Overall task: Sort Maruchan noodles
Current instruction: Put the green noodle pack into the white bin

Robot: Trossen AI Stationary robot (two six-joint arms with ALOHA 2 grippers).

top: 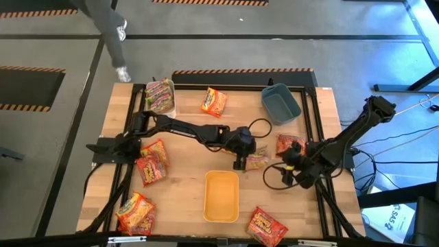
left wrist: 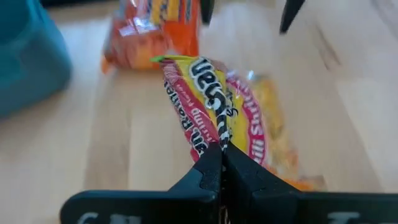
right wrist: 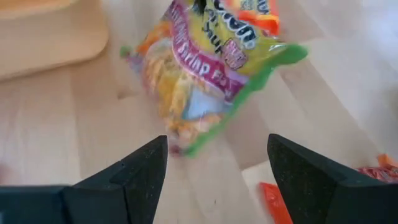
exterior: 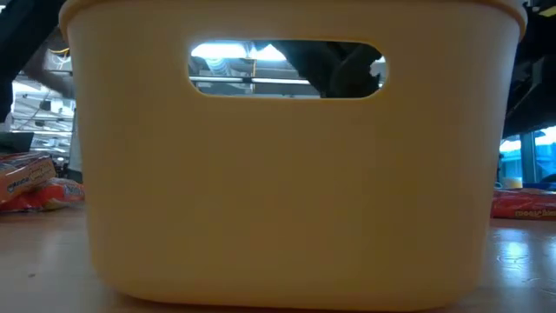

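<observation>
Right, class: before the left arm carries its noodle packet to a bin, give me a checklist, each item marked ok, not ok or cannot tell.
1. Left end effector shut on the green-pink packet: ok.
2. Packet gripped only at its edge, so it may slip: not ok.
3. Right end effector open and empty, close by: ok.
4. White bin already holding a green-pink packet: ok.
5. Yellow bin empty: ok.
6. Packet lifted off the table: cannot tell.

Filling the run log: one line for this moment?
left gripper: jaws shut on green-pink packet, table centre | right gripper: jaws open, empty, beside it | yellow bin: looks empty
</observation>
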